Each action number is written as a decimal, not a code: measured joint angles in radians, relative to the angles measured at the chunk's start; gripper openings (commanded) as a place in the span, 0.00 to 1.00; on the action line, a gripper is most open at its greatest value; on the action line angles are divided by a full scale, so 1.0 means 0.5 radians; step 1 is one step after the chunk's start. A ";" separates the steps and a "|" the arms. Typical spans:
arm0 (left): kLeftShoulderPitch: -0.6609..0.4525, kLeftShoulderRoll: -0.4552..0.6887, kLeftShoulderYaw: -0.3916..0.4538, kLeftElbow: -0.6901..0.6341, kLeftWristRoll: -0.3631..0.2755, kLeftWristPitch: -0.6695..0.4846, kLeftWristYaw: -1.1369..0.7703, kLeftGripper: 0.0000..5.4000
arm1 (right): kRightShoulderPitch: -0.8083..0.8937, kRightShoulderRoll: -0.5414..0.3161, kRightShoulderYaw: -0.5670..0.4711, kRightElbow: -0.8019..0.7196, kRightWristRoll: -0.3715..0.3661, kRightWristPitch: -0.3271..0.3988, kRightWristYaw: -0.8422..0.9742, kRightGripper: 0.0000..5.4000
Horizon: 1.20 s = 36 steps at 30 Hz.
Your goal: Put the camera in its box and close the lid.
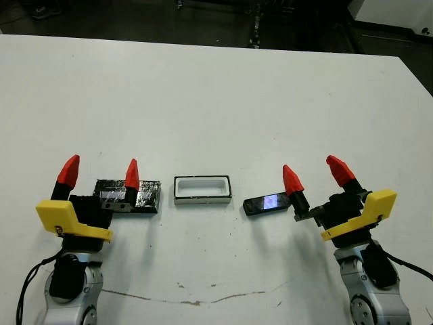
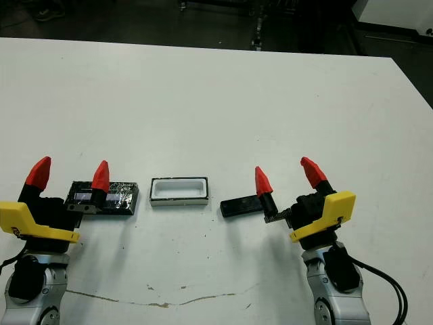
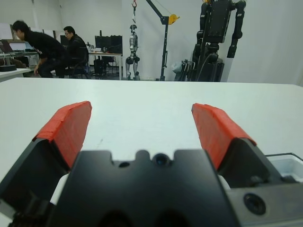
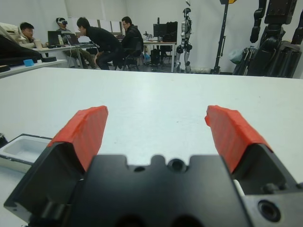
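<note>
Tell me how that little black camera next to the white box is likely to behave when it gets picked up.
The camera looks rigid, so it probably won't flex. Its glossy face may be slippery. It lies flat and low on the table, so it likely won't roll, but offers little edge to pinch.

Your table (image 1: 203, 101): plain white, thin brownish crack line near front edge. Box (image 1: 202, 189): white rim and inside, light grey outer sides. Lid (image 1: 145, 195): black, shiny speckled foil pattern. Camera (image 1: 266, 204): glossy black, pale bluish reflection on face. Both grippers, left (image 1: 100, 172) and right (image 1: 316, 173): red fingertips, black bodies, yellow brackets.
</note>
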 measured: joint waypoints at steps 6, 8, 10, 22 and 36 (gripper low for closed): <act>0.000 0.000 0.000 0.000 -0.011 0.000 0.000 1.00 | 0.000 0.000 0.002 0.000 0.000 -0.001 0.002 1.00; 0.000 0.000 0.000 0.000 -0.025 0.000 -0.001 1.00 | 0.000 0.000 0.004 0.000 0.000 -0.001 0.007 1.00; 0.000 0.000 -0.001 0.002 -0.032 0.000 -0.002 1.00 | 0.001 0.000 0.004 0.000 0.003 -0.001 0.012 1.00; 0.010 -0.004 -0.008 -0.002 -0.030 0.000 0.000 1.00 | -0.364 -0.438 -0.180 0.136 0.178 0.150 0.392 1.00; 0.013 -0.011 -0.019 -0.001 -0.029 -0.004 -0.001 1.00 | -1.536 -1.055 0.230 0.986 0.031 0.242 1.680 1.00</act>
